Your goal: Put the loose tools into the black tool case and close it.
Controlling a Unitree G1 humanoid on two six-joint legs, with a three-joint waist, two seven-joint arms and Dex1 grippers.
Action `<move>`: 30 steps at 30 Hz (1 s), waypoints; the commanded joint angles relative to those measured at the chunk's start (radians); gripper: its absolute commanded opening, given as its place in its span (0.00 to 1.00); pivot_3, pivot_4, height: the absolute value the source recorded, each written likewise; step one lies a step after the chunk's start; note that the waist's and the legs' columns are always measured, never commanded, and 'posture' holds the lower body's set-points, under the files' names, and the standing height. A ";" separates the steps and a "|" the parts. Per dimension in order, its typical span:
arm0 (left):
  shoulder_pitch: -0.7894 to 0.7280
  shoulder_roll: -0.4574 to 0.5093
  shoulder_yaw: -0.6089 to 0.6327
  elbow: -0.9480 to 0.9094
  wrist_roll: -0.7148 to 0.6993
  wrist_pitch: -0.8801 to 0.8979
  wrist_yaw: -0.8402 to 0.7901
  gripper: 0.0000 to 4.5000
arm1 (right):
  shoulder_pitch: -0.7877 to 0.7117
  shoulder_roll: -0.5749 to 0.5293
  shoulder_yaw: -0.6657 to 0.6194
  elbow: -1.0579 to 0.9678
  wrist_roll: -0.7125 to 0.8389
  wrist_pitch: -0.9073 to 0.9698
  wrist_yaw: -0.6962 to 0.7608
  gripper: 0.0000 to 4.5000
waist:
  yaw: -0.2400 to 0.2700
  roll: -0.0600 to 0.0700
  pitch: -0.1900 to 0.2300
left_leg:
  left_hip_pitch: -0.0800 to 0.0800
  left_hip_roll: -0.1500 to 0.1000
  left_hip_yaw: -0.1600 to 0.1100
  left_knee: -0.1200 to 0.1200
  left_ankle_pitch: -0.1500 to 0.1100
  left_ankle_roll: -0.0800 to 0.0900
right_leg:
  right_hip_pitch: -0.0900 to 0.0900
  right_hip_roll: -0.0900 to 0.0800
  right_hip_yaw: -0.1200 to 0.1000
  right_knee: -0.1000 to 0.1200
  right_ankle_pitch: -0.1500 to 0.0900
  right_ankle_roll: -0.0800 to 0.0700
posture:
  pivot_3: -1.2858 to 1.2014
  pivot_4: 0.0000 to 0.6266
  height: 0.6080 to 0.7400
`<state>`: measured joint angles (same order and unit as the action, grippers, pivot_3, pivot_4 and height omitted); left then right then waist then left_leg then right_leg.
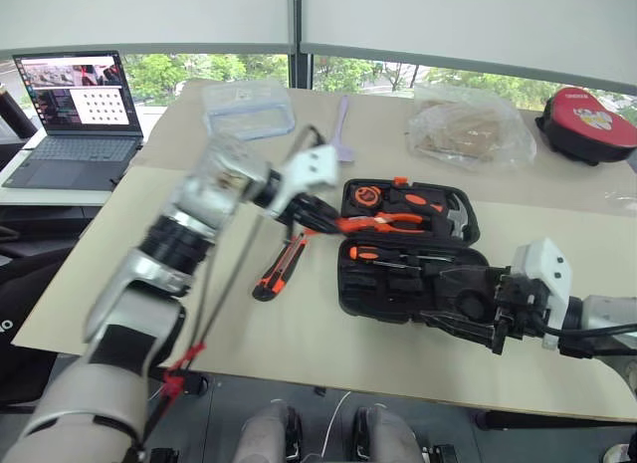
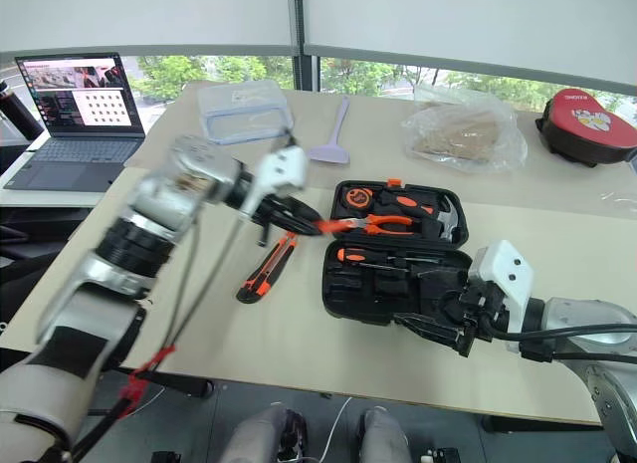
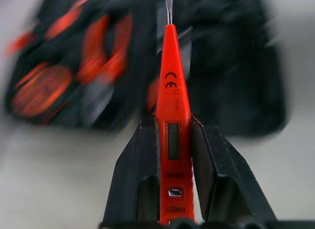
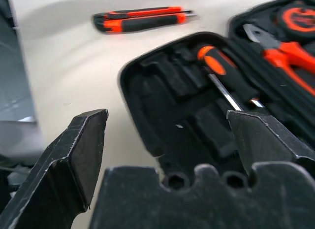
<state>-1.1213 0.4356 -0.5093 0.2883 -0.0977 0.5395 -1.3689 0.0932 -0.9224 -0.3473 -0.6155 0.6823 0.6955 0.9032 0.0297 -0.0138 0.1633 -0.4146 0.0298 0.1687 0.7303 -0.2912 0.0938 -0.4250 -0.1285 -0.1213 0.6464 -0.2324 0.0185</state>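
Trouble is looming at the black tool case (image 1: 408, 249), lying open. The left gripper (image 3: 173, 140) is pinching a slim orange screwdriver (image 3: 171, 106) by its butt just beside the case's left edge; it risks tilting past its slot. The right gripper (image 4: 167, 133), jaws wide and empty, is hovering at the case's near edge. The utility knife (image 1: 281, 269) is lying left of it.

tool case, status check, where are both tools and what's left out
Left tool shut on slim orange screwdriver. Right tool open by open black plastic tool case. Black-and-orange utility knife loose on table.
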 commanded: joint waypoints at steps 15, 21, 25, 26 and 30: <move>-0.064 -0.225 -0.153 0.225 0.183 0.074 0.095 0.10 | 0.088 0.036 -0.085 -0.111 0.011 -0.004 -0.090 1.00 | -0.015 0.000 0.000 | 0.000 0.001 -0.003 0.000 0.000 -0.001 | 0.000 0.000 0.000 0.000 0.000 0.000 | 0.52 0.24 0.93; -0.080 -0.248 -0.154 0.316 0.220 0.012 0.113 0.10 | 0.096 0.046 -0.085 -0.125 0.019 -0.002 -0.108 1.00 | -0.015 0.000 0.000 | 0.000 0.001 -0.003 0.000 0.000 0.000 | 0.000 -0.001 0.000 0.000 0.000 0.000 | 0.52 0.24 0.93; -0.084 -0.253 -0.152 0.334 0.222 0.000 0.096 0.10 | 0.095 0.049 -0.083 -0.124 0.022 -0.004 -0.117 1.00 | -0.016 0.000 0.000 | 0.000 0.002 -0.004 0.000 0.000 0.000 | 0.000 -0.001 0.000 0.000 0.000 -0.001 | 0.52 0.24 0.93; -0.084 -0.255 -0.152 0.335 0.222 -0.001 0.094 0.10 | 0.094 0.049 -0.082 -0.123 0.022 -0.005 -0.118 1.00 | -0.016 0.000 0.000 | 0.000 0.002 -0.004 0.000 0.000 0.000 | 0.000 -0.001 0.000 0.000 0.000 -0.001 | 0.52 0.24 0.93; -0.078 -0.252 -0.152 0.326 0.226 -0.019 0.087 0.10 | 0.085 0.049 -0.076 -0.121 0.025 -0.003 -0.124 1.00 | -0.016 0.000 0.000 | 0.000 0.002 -0.004 0.000 0.000 0.000 | 0.000 -0.001 0.000 0.000 0.000 -0.001 | 0.52 0.24 0.93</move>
<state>-1.1844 0.1788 -0.6638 0.6095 0.0948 0.5378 -1.2798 0.1840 -0.8766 -0.4030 -0.7151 0.6908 0.6952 0.7857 0.0139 -0.0139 0.1633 -0.4147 0.0315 0.1649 0.7302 -0.2912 0.0940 -0.4248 -0.1296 -0.1213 0.6468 -0.2324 0.0179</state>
